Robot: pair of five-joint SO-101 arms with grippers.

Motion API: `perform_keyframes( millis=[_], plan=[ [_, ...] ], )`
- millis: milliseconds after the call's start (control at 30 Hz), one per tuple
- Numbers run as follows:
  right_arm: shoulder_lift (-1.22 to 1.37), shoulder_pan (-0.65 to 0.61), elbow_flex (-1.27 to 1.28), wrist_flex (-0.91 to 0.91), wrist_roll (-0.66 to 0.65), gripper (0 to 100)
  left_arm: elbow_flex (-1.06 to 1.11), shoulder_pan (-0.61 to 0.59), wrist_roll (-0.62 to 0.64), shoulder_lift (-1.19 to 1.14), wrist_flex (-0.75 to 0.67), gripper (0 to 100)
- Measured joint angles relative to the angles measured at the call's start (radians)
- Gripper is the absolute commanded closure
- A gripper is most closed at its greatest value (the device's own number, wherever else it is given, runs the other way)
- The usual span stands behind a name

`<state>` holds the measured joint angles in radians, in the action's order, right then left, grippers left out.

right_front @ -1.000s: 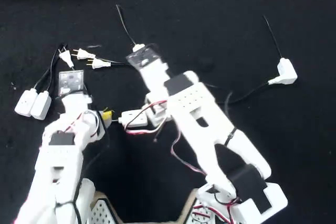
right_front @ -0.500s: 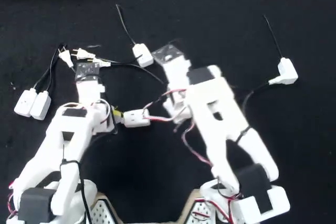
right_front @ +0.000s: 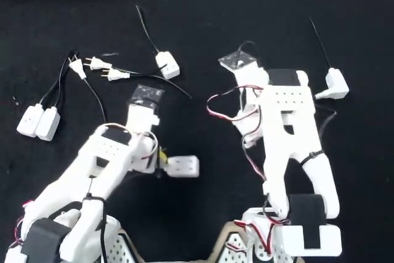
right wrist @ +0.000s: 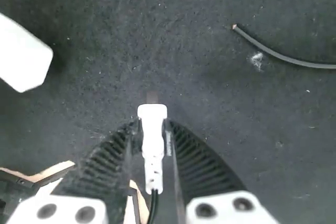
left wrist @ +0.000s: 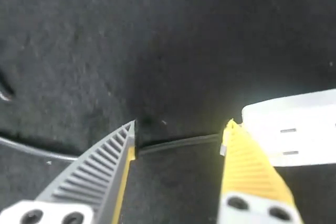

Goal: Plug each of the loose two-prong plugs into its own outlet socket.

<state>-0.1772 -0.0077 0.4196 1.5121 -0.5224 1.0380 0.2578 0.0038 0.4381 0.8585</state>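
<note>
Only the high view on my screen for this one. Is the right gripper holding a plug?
Observer: Yes. Its wrist view shows the right gripper shut on a white plug.
Operator: And the left gripper, open or shut?
Observer: The left gripper is open and grips nothing.
Operator: Which way does the socket by it face?
Observer: The socket shows two slots on its upper face, beside the yellow finger.

The black cloth (right_front: 246,16) looks matt and fuzzy; the plug (right wrist: 151,132) is smooth white plastic.
</note>
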Motion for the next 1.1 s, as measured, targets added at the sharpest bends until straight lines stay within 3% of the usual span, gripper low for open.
perform_keyframes(
  millis=[167,300,567,733,1100],
  plan=[
    [-0.097,0.000,0.064,-0.003,-0.003,98.8,-0.026,-0.066,-0.025,0.043,0.094,73],
    [-0.292,-0.087,0.186,0.006,-0.003,98.8,-0.025,-0.149,-0.101,0.161,0.146,73],
    [-0.476,-0.482,0.385,0.021,-0.005,98.8,0.138,-0.290,-0.175,0.330,0.068,73],
    [-0.476,-0.615,0.397,-0.002,-0.005,98.8,0.150,-0.381,-0.157,0.301,0.014,73],
    [-0.308,-0.663,0.419,-0.158,0.112,98.8,0.150,-0.394,-0.140,0.245,0.008,73]
  ],
)
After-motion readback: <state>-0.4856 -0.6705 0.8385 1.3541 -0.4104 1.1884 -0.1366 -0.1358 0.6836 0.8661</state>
